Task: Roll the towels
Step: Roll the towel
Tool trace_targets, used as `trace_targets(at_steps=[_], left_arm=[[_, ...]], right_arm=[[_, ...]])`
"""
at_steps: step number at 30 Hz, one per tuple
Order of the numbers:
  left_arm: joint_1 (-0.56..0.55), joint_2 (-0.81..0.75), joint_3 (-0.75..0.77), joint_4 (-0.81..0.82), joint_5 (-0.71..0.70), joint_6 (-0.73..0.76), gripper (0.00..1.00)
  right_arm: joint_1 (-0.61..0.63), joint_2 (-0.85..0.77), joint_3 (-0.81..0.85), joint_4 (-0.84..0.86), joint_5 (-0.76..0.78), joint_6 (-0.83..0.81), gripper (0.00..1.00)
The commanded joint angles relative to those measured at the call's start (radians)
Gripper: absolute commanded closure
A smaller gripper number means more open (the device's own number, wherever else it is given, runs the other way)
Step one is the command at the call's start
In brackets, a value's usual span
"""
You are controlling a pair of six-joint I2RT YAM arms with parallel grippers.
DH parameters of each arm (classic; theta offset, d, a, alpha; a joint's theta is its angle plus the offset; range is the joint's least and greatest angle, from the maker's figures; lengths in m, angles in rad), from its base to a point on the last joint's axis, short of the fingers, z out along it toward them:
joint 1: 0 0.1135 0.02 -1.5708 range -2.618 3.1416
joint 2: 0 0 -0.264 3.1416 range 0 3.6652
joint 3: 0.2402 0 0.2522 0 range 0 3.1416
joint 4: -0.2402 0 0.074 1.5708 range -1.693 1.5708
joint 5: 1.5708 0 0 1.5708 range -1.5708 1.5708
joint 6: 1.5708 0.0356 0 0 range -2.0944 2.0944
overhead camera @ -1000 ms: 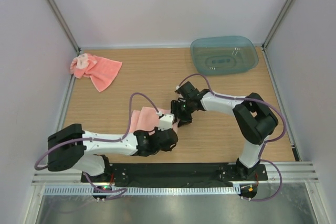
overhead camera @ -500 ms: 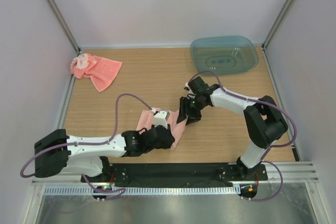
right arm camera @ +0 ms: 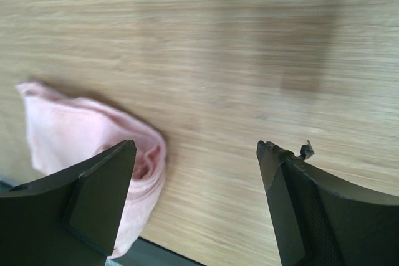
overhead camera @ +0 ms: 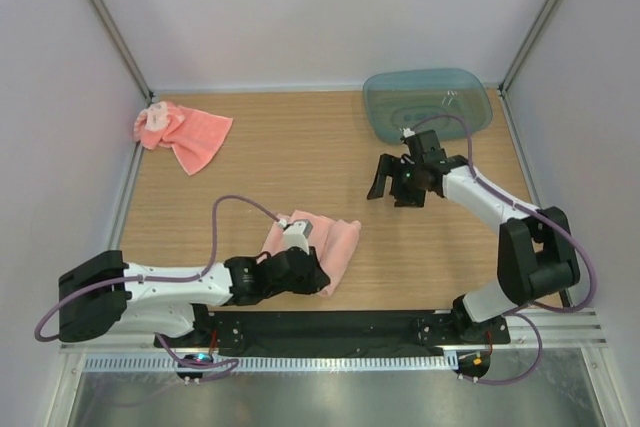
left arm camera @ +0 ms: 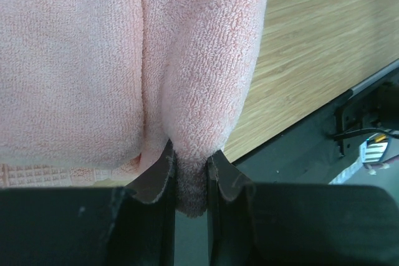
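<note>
Left end effector clamped on a towel, right end effector spread wide over bare wood.

The left end effector (left arm camera: 190,169) has its jaws drawn close on a thick fold at the near edge of a salmon-pink towel (overhead camera: 337,247). The rest of that towel lies ahead of its fingertips on the worktop (overhead camera: 270,162), doubled over into two soft layers with a crease running away from the grip. The right end effector (right arm camera: 196,154) has its jaws far apart with nothing between them, above the wood. The clamped towel is well apart from it, off to its left and closer to the arm bases, and the blue-green tub (overhead camera: 425,105) sits near it on the far side. The second towel (overhead camera: 185,132) lies crumpled, well apart from both end effectors, far ahead and to the left of the left one.
</note>
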Motion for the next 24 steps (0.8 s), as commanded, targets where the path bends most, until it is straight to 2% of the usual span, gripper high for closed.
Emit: trace_targets(at_steps=[1, 8, 11, 14, 24], left_arm=[[0.010, -0.036, -0.050, 0.041, 0.034, -0.184, 1.00], [0.090, -0.140, -0.191, 0.126, 0.106, -0.402, 1.00], [0.104, -0.189, -0.238, 0.094, 0.094, -0.477, 1.00], [0.112, -0.226, -0.295, 0.089, 0.094, -0.560, 1.00], [0.150, -0.217, -0.370, 0.057, 0.139, -0.642, 1.00]], right_arm=[[0.009, -0.110, -0.075, 0.138, -0.140, 0.033, 0.12], [0.011, -0.253, -0.301, 0.463, -0.376, 0.173, 0.08], [0.014, -0.277, -0.402, 0.586, -0.422, 0.217, 0.06], [0.024, -0.260, -0.460, 0.666, -0.451, 0.233, 0.06], [0.173, -0.139, -0.536, 0.913, -0.404, 0.297, 0.06]])
